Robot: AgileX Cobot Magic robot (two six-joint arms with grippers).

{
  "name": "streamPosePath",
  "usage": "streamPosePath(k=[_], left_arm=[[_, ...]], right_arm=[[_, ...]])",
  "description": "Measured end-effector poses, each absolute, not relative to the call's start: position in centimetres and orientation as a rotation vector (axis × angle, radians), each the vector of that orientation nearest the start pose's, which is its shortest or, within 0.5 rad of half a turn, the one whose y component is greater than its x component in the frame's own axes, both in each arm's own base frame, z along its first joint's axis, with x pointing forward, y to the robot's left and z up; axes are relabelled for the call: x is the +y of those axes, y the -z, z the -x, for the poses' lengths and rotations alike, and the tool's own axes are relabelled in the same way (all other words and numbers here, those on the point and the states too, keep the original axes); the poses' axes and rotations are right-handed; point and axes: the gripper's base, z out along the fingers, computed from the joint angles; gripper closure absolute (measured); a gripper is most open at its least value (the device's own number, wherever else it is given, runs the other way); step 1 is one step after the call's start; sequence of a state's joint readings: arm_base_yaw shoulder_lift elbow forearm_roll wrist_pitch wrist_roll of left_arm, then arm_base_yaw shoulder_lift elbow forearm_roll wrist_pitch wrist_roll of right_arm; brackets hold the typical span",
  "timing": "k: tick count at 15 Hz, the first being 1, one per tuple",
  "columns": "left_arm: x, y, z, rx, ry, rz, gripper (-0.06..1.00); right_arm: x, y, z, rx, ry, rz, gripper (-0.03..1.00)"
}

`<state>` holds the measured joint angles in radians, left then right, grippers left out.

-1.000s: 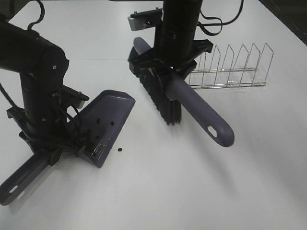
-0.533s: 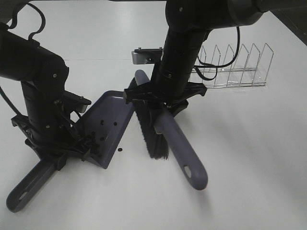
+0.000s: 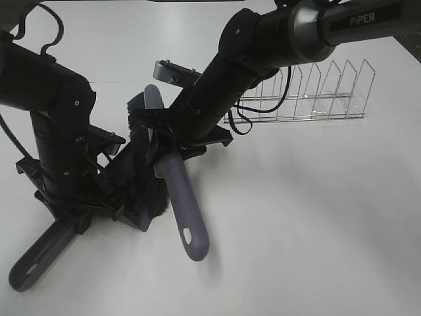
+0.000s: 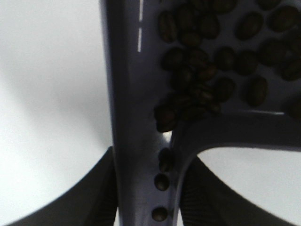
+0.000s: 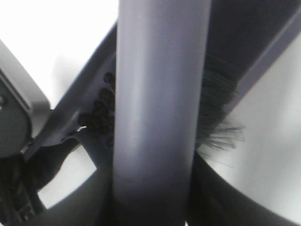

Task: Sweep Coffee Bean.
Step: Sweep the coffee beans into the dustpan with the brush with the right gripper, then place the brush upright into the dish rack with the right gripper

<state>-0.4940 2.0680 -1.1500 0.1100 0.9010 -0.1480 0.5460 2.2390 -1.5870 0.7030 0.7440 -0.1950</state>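
"PiPER" on arm (image 3: 316, 29); right hand (image 3: 181, 135) tight around brush (image 3: 185, 207), left hand (image 4: 148, 202) around dustpan (image 4: 134, 108) of coffee beans (image 4: 197, 70).

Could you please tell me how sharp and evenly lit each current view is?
Exterior high: fairly sharp, though the white table glares near the top. Left wrist: the coffee beans on the dustpan are softly blurred. Right wrist: the brush handle fills the frame out of focus, against overexposed white.
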Motion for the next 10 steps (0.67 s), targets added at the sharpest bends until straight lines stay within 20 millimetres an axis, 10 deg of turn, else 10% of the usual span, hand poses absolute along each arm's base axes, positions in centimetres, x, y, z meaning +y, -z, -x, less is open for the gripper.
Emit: streamPosePath(k=[6,10], left_arm=[[-15.4,-9.3,-30.3,3.192,-0.205,-0.674,0.61],[-14.9,-9.9,-30.5,3.213,-0.122,-0.558,0.61]], right_arm=[[28.5,-19.6,-38.9,2.595,-0.952,0.474,0.66],[24.4,-24.6,-39.3,2.581,-0.858,0.485,0.66]])
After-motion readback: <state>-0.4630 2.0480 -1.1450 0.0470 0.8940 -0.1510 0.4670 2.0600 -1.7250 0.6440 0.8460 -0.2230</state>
